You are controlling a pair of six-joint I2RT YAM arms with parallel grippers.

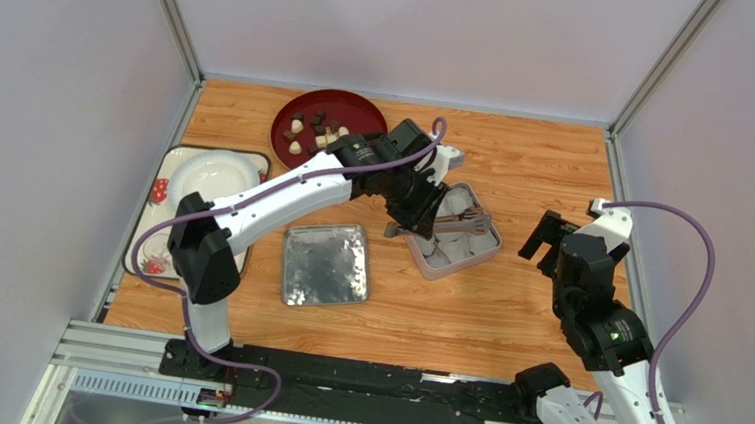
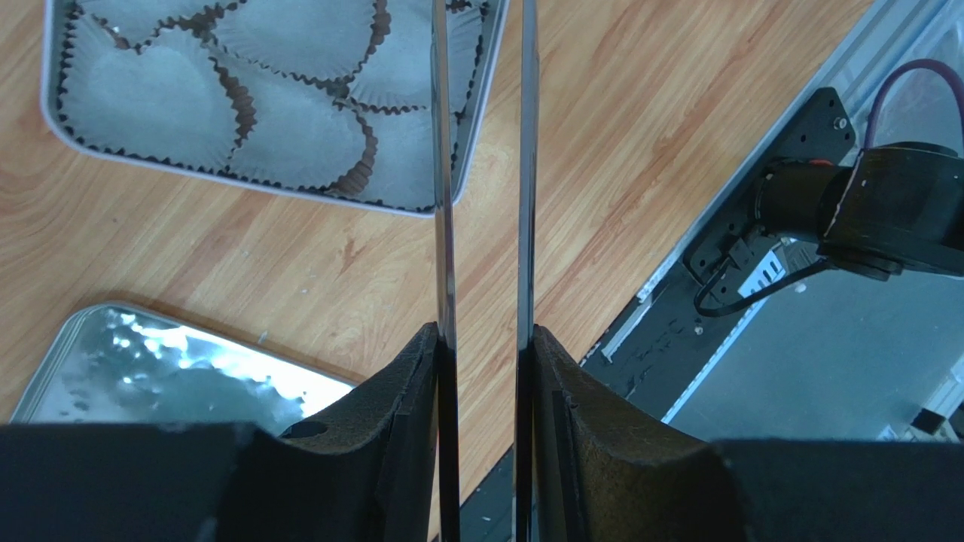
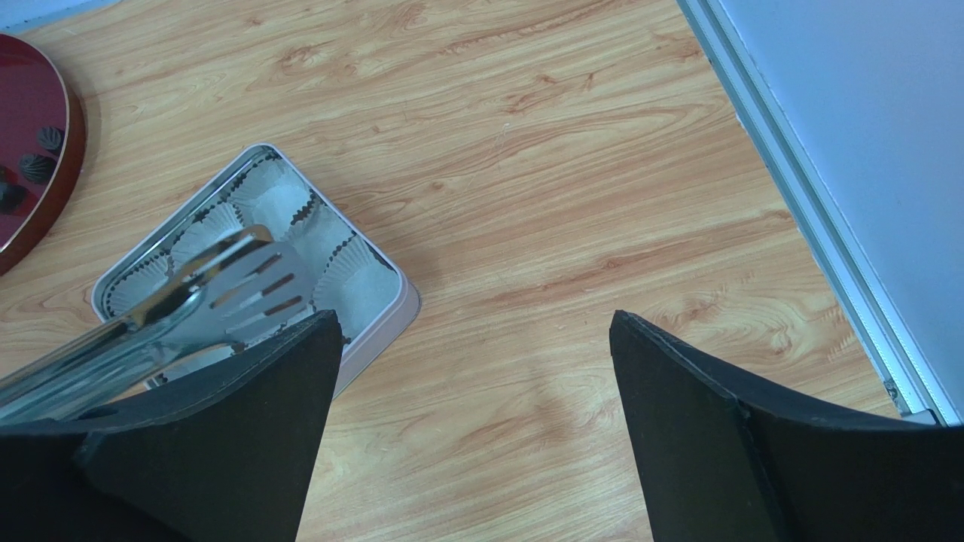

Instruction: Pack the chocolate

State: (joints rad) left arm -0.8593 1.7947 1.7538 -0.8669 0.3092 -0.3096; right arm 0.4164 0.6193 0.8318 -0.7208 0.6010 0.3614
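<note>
left claw (image 2: 483, 339) gripping tongs (image 2: 442, 169) over tin (image 1: 453, 274) | chocolate (image 1: 313, 131) on red plate (image 1: 358, 110), apart from it | right claw (image 3: 473, 328) wide, empty

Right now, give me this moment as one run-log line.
left gripper: shut on tongs, tips over tin | right gripper: open, above table | chocolate: on red plate | cups in view: empty
</note>
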